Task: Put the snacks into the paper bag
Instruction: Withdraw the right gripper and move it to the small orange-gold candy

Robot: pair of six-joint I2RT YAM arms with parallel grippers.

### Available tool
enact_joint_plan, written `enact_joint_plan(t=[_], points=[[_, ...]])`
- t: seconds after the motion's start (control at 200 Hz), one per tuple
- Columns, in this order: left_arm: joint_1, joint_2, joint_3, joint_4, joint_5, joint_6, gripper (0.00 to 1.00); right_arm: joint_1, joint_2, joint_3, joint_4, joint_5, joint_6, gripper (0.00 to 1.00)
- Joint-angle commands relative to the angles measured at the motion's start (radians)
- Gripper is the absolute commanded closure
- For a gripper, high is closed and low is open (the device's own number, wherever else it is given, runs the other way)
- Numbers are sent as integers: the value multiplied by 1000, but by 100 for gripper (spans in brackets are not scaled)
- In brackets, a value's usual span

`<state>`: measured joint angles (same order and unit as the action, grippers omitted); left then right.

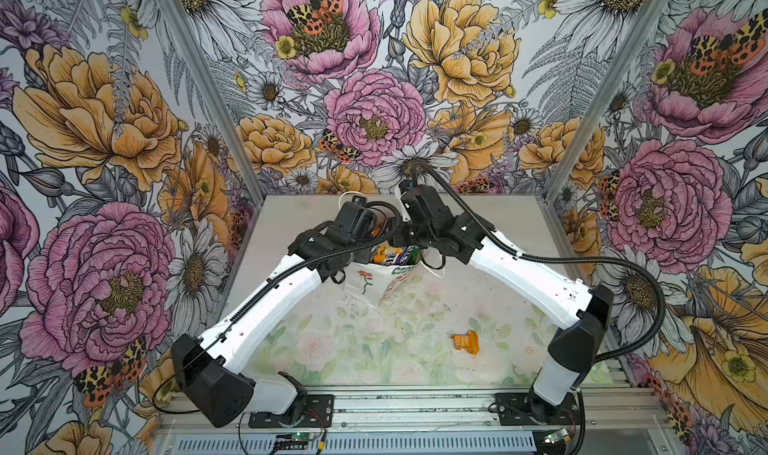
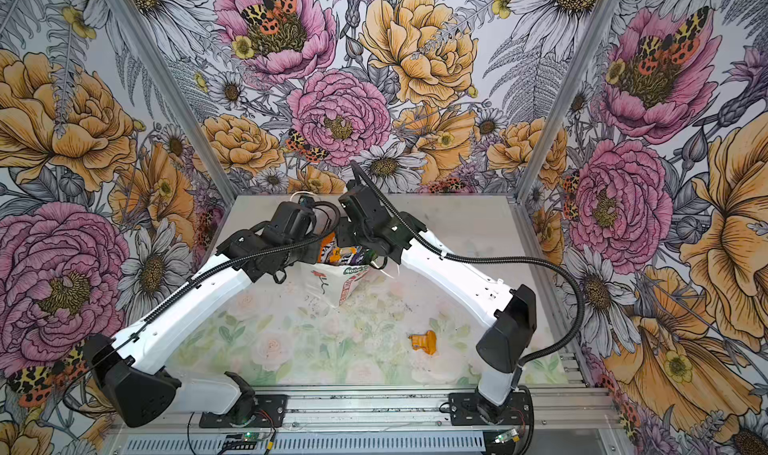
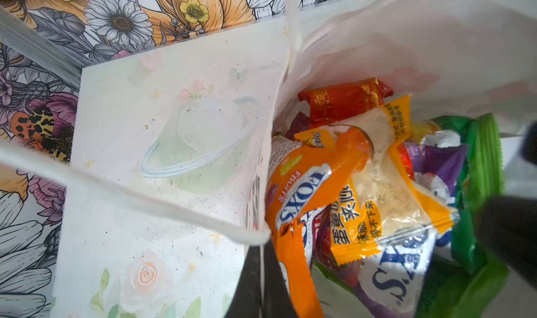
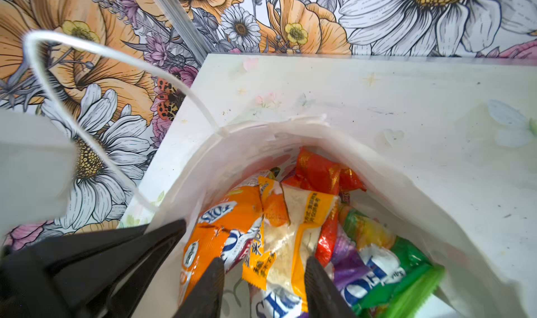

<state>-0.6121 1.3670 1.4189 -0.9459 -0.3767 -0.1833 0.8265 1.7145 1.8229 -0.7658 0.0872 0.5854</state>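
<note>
The crinkly orange plastic packet reads "FOX'S FRUITS"; the white paper gift bag shows green "Good"; the orange-edged clear sachet bears Chinese characters.

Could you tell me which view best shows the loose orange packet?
Both top views: the orange packet lies unblocked on the table. The wrist views, aimed into the bag, miss it.

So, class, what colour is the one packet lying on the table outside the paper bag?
The packet is orange, shown best in a top view.
</note>
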Motion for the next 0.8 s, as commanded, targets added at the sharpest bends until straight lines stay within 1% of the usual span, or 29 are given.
enact_joint_plan(t=[0.0,0.305,0.485,0.581,0.606,0.796], points=[[8,-41,17,38,-5,-13,100,8,-74,-34,11,35,-28,52],[7,-40,17,38,-4,-12,100,8,-268,-183,12,96,-36,50],[11,-36,16,38,-8,-12,100,-8,-422,-305,10,147,-35,46],[15,-33,15,40,-7,-12,100,-27,-514,-395,0,187,-20,43],[17,-31,15,38,-5,-10,100,-62,-537,-418,-7,193,-9,42],[18,-42,15,42,-8,-11,100,-148,-712,-635,-31,203,77,36]])
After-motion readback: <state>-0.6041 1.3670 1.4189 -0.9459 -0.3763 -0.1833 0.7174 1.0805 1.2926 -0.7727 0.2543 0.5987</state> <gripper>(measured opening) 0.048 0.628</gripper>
